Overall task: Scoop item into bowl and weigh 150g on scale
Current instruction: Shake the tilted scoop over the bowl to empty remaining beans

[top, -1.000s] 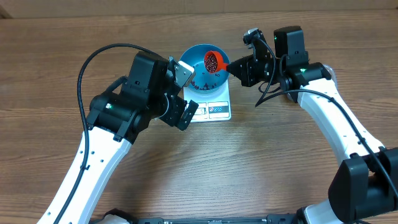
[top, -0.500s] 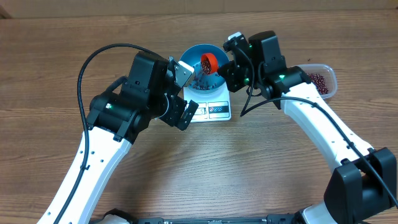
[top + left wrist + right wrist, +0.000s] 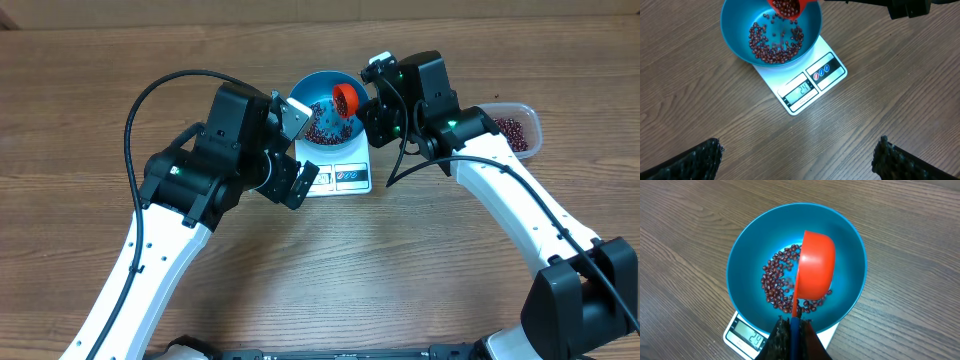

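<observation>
- R gripper (image 3: 792, 332) clamped on orange scoop (image 3: 815, 265) handle, scoop tipped over blue bowl (image 3: 740, 255). Beans (image 3: 772, 282) pooling inside, bowl sits on scale (image 3: 805, 87).
- Fast dump cd bounce beans over rim onto table (image 3: 890, 100).
- Scoop touching rim wd falsify readout.
- L gripper (image 3: 797, 162) wide open, empty, close by; cd nudge scale.
- Readout looks well short; full scoops later risk overshoot.

This looks like a robotics lab bench. A left arm (image 3: 150, 250) and a right arm (image 3: 520, 200), white and black with loose cables (image 3: 150, 95), stand at a wood-grain table (image 3: 400, 280) carrying a scale (image 3: 345, 178), a bowl (image 3: 308, 88) and a tub (image 3: 532, 118) of beans (image 3: 322, 132).
</observation>
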`<state>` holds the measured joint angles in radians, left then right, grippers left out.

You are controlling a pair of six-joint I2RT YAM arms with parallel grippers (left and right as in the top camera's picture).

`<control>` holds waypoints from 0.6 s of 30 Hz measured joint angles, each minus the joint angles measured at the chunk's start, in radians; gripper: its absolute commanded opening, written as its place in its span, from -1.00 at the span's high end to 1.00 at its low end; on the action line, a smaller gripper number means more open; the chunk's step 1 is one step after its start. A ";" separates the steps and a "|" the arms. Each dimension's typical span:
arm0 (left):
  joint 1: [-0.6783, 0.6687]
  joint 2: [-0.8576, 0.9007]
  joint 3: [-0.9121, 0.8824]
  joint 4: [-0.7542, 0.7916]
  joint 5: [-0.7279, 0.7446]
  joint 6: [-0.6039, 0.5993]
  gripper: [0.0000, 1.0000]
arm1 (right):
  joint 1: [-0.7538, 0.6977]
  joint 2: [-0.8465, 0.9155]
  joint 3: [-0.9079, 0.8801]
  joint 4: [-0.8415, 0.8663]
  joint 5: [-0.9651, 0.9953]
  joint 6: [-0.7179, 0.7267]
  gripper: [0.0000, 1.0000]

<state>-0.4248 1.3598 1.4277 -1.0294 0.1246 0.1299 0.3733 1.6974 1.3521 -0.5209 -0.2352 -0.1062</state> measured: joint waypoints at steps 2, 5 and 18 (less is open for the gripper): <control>0.000 0.000 0.000 0.000 0.000 0.000 -0.99 | 0.000 0.000 0.000 -0.005 0.000 0.000 0.93; 0.000 0.000 0.000 0.000 0.000 0.000 -0.99 | 0.000 0.000 0.000 -0.006 -0.001 0.001 0.93; 0.000 0.000 0.000 0.000 0.000 0.000 -0.99 | 0.000 0.000 0.000 0.002 0.013 -0.048 0.93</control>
<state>-0.4248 1.3598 1.4277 -1.0294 0.1246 0.1299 0.3733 1.6974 1.3521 -0.5190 -0.2218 -0.1543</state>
